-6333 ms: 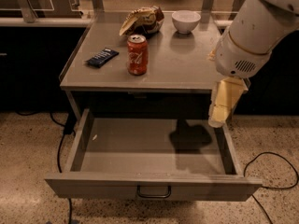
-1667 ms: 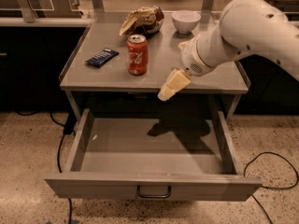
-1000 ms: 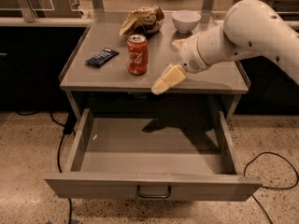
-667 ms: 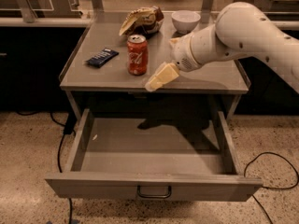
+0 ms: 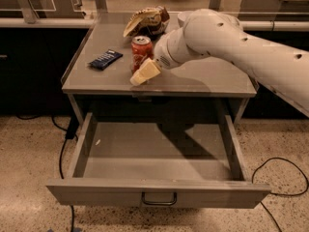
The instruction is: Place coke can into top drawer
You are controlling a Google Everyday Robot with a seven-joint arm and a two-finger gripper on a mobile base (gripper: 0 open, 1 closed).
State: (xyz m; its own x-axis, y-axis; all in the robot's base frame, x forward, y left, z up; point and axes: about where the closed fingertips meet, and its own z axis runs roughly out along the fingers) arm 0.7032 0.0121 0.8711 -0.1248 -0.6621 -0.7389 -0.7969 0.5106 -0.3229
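Dim, warm light from overhead, with heavy shadow under the table.
We saw the white arm [image 5: 217, 33] as the brightest thing in view. The pale gripper [image 5: 145, 73], just beside the coke can [image 5: 141, 50] over the front of the tabletop [image 5: 96, 79], also caught the light. The arm cast a soft dark shadow across the floor of the top drawer [image 5: 96, 195], and the space beneath the tabletop was nearly black.

**One high view, facing the desk**

A single camera looks down from in front, fairly near. It takes in the desk [image 5: 91, 79] behind the jaws and the open top drawer [image 5: 96, 193] below them — jaws just above mid-frame, over the desk's front edge.
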